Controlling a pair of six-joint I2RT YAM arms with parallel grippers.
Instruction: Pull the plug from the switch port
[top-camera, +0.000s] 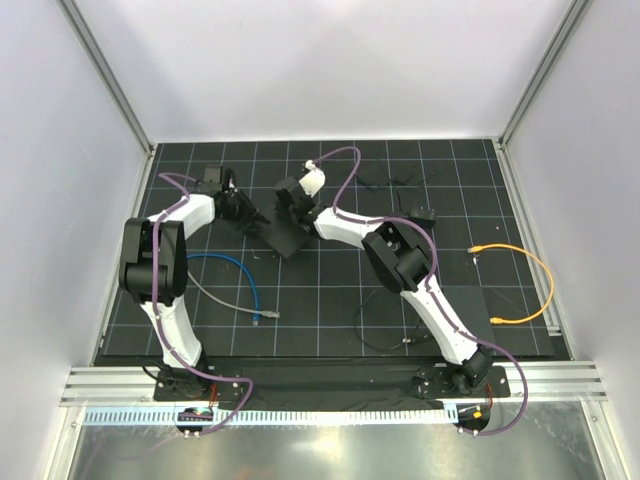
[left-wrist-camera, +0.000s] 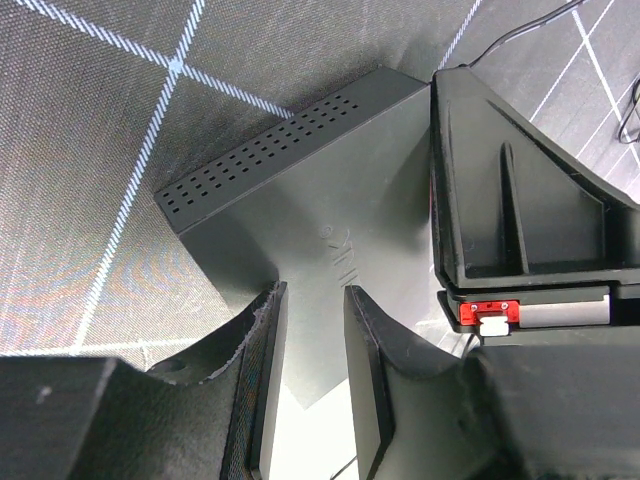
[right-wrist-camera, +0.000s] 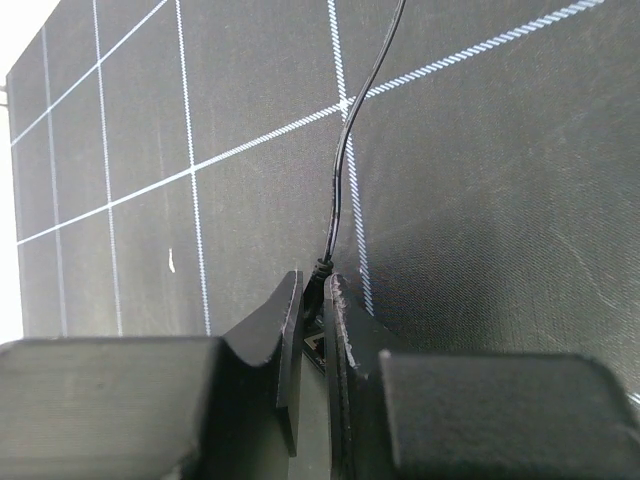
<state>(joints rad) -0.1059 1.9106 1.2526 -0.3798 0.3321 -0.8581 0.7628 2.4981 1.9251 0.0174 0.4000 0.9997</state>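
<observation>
The switch (left-wrist-camera: 330, 200) is a dark grey box with a row of vent holes; in the top view the switch (top-camera: 283, 238) lies at the mat's middle back. My left gripper (left-wrist-camera: 315, 330) straddles its near corner, the jaws part open. My right gripper (right-wrist-camera: 315, 300) is shut on the small black plug (right-wrist-camera: 320, 272). A thin black cable (right-wrist-camera: 340, 170) runs up from the plug across the mat. In the top view the left gripper (top-camera: 248, 212) and right gripper (top-camera: 292, 208) meet over the switch. The port itself is hidden.
A blue cable (top-camera: 235, 265) curls by the left arm. An orange cable (top-camera: 535, 270) loops at the right edge. A small black adapter (top-camera: 420, 213) and loose thin black wires (top-camera: 385, 335) lie near the right arm. Frame posts stand at the back corners.
</observation>
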